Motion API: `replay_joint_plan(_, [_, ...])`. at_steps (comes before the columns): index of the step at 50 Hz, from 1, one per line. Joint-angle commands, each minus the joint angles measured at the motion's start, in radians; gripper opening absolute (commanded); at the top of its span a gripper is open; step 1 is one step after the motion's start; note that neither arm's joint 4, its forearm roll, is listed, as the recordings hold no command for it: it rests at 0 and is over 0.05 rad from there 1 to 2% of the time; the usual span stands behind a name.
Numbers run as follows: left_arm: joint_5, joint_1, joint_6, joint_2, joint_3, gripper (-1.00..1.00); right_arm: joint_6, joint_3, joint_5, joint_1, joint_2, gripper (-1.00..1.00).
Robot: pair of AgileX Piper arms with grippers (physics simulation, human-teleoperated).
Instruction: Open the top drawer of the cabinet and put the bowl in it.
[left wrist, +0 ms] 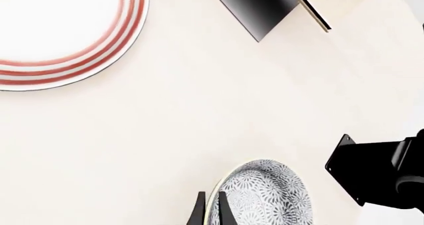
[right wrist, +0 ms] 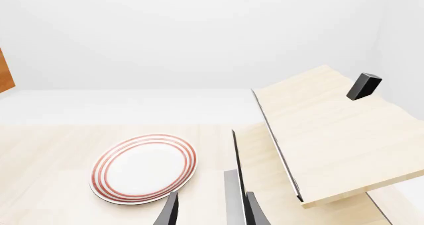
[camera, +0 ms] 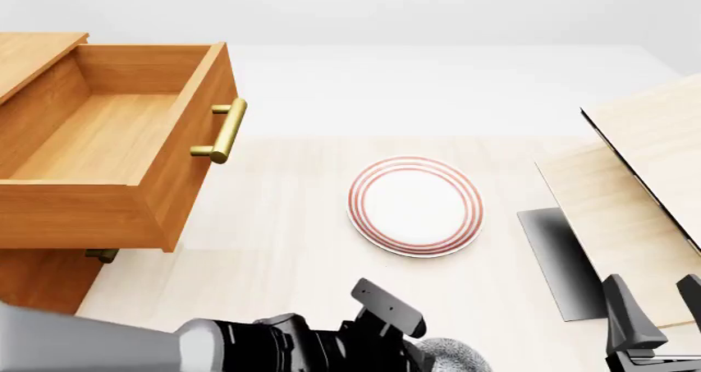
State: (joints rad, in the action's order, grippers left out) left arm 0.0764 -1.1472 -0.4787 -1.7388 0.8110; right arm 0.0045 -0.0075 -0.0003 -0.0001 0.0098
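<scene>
The cabinet stands at the far left with its top drawer pulled out and nothing inside; the brass handle faces the table's middle. The speckled bowl rests low at the table's near edge, and its rim just shows in the front view. My left gripper is shut on the bowl's rim, one finger inside and one outside. The left arm hides most of the bowl from the front. My right gripper hangs open at the near right, holding nothing, also seen in its wrist view.
A flat white plate with red rings lies mid-table beyond the bowl, to the right of the cabinet. A pale light-wood box with a raised lid fills the right side. A lower drawer's handle peeks out under the open drawer.
</scene>
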Motion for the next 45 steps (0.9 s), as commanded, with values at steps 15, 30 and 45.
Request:
replay_joint_plan(15, [-0.118, 0.022, -0.011, 0.145, 0.050, -1.00, -0.001, 0.002, 0.000, 0.000, -0.002, 1.00])
replay_joint_plan(30, [-0.241, 0.039, 0.030, 0.185, 0.155, -1.00, -0.001, 0.002, 0.000, 0.000, -0.002, 1.00])
replay_joint_plan(45, [-0.378, 0.109, 0.043, 0.237, 0.251, -1.00, -0.001, 0.002, 0.000, 0.000, -0.002, 1.00])
